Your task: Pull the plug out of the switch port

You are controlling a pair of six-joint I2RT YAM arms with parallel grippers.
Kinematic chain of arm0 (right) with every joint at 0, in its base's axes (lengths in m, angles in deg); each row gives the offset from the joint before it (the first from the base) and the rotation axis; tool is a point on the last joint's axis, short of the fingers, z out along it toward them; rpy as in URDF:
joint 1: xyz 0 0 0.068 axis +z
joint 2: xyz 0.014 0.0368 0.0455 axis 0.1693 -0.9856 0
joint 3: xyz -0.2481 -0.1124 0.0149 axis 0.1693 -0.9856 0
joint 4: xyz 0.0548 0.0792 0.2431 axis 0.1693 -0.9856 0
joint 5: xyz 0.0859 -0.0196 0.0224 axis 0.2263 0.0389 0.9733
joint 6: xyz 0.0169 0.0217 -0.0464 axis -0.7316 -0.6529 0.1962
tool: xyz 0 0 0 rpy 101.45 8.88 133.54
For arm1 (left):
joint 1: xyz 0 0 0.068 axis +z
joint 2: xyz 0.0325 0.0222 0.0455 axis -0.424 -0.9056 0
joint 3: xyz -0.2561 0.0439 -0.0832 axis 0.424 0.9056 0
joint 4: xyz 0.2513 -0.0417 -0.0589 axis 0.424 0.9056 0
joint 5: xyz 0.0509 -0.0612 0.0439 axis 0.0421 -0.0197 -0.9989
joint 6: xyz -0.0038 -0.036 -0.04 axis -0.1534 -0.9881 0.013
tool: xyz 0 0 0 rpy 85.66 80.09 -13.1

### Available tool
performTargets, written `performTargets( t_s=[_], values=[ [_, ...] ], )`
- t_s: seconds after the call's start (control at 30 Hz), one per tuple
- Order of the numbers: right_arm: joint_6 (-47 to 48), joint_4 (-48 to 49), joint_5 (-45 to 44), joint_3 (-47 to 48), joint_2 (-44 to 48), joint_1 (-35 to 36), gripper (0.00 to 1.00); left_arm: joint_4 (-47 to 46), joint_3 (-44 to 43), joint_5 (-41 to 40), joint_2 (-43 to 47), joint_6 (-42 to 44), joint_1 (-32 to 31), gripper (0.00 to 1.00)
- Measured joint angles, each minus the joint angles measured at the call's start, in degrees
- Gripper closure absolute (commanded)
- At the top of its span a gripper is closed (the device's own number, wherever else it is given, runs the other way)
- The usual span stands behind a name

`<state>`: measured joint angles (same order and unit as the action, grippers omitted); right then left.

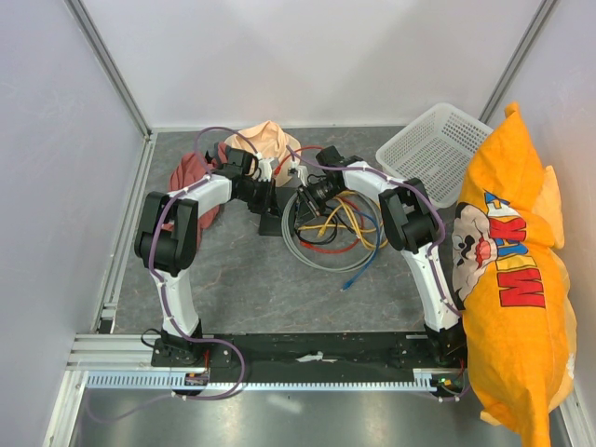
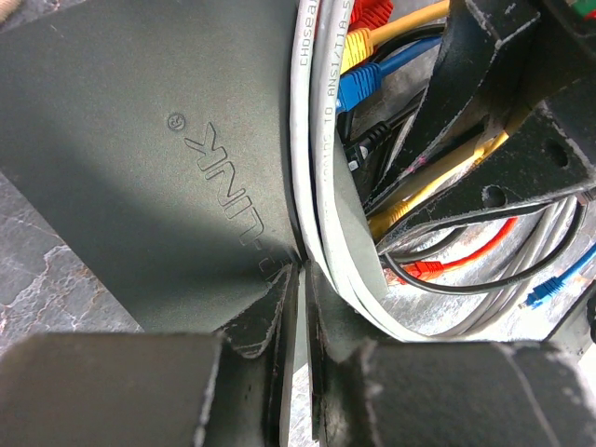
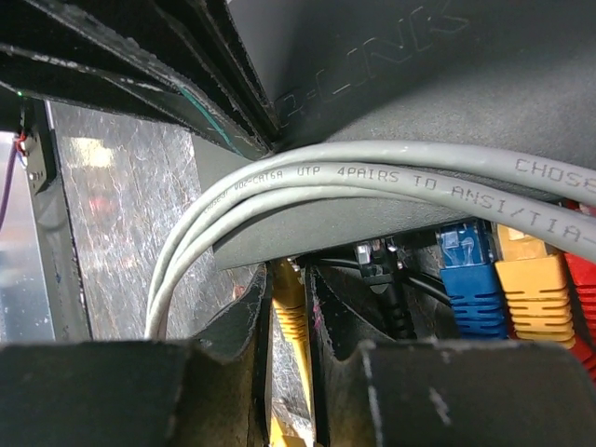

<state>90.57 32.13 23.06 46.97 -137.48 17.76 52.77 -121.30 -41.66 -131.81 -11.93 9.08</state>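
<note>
The switch (image 2: 140,168) is a flat black box with raised lettering; in the top view it lies at centre (image 1: 273,222). My left gripper (image 2: 300,279) is shut and rests on its top, with only a thin slit between the fingers. The switch's port face (image 3: 391,223) carries a row of plugs. A yellow plug (image 3: 291,303) sits in the leftmost port, and my right gripper (image 3: 296,279) is shut on its ribbed boot, one finger on each side. From above, both grippers (image 1: 270,197) (image 1: 309,197) meet at the switch.
Black (image 3: 377,265), blue (image 3: 470,279), yellow (image 3: 531,289) and red (image 3: 582,298) plugs fill neighbouring ports. Grey cable loops (image 3: 372,172) cross the switch; a cable tangle (image 1: 340,231) lies to its right. A peach hat (image 1: 263,140), red cloth (image 1: 189,177), white basket (image 1: 430,149) and orange pillow (image 1: 512,279) surround.
</note>
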Motion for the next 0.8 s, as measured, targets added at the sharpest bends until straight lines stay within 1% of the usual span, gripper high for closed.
performTargets(
  t_s=[0.27,0.53,0.8],
  values=[
    [3.96,-1.03,0.26,-0.02,0.00,0.00,0.99,1.01,-0.83,0.02,-0.48,0.00,0.00,0.85],
    [5.75,-1.07,0.07,-0.90,0.61,0.00,1.00,1.05,-0.94,-0.02,-0.55,0.00,-0.26,0.85],
    [9.66,-1.01,-2.01,-5.57,4.11,0.00,1.00,1.11,-1.33,0.15,-0.96,-0.04,-1.31,0.86]
  ],
)
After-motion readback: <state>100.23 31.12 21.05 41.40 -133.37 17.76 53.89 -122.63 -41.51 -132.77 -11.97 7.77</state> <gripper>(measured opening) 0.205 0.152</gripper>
